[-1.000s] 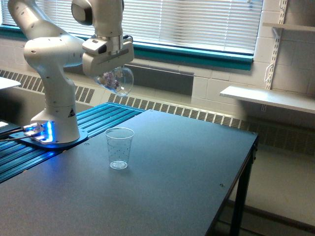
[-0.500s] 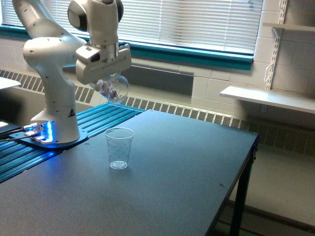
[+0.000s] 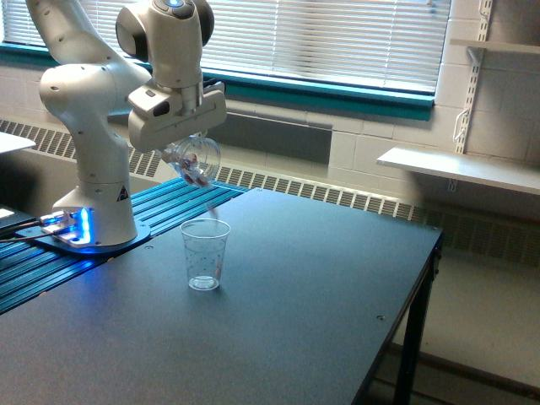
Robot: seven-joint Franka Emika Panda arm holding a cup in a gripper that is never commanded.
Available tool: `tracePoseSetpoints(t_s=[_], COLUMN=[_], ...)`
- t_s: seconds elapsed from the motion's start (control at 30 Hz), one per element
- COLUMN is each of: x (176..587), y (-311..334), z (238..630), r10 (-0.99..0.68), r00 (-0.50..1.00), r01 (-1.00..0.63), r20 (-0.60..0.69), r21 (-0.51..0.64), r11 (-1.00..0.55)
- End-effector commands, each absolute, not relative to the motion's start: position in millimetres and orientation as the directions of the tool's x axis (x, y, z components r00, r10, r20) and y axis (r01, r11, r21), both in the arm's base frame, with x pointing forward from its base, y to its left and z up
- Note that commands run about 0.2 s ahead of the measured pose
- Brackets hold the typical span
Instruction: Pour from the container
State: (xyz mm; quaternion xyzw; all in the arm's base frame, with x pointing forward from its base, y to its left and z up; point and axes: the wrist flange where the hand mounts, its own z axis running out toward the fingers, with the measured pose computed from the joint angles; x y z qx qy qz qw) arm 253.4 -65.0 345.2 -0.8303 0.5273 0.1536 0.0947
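A dark table (image 3: 321, 278) fills the lower frame, and one clear tapered cup (image 3: 205, 254) with tiny dark speckles stands upright on it, toward the exterior view's left. A few small pale bits are falling between that cup and the arm above it. On the exterior view's left, the white arm's base (image 3: 89, 228) glows blue on a ribbed teal platform (image 3: 126, 245). Behind runs a window with closed blinds (image 3: 337, 38), a teal sill (image 3: 329, 93) below them and a radiator grille (image 3: 321, 192) along the wall. Two white shelves (image 3: 460, 169) hang on the exterior view's right wall, well apart from the action.

Now the gripper (image 3: 187, 150): it hangs above and slightly to the exterior view's left of the tapered cup, clamped on the container (image 3: 196, 159), a small rounded glossy clear cup. The container is tipped over steeply, mouth angled downward toward the tapered cup, with small pinkish pieces visible inside it. A few pale bits (image 3: 214, 207) blur in mid-air between container and tapered cup, just over its rim. The fingers themselves are mostly hidden behind the gripper body.
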Motion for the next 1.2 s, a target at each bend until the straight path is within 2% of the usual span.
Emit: tracePoseSetpoints(t_s=[0.03, 0.53, 1.2], x=[257.6, 275.3, 280.2], y=[-62.2, -47.6, -33.8], z=[336.5, 339.7, 336.0], r10=[-0.844, -0.819, -0.829], r00=[0.386, 0.39, 0.377], r01=[-0.906, -0.903, -0.906], r20=[-0.372, -0.421, -0.414], r21=[0.02, 0.001, 0.023], r11=[-0.423, -0.43, -0.423])
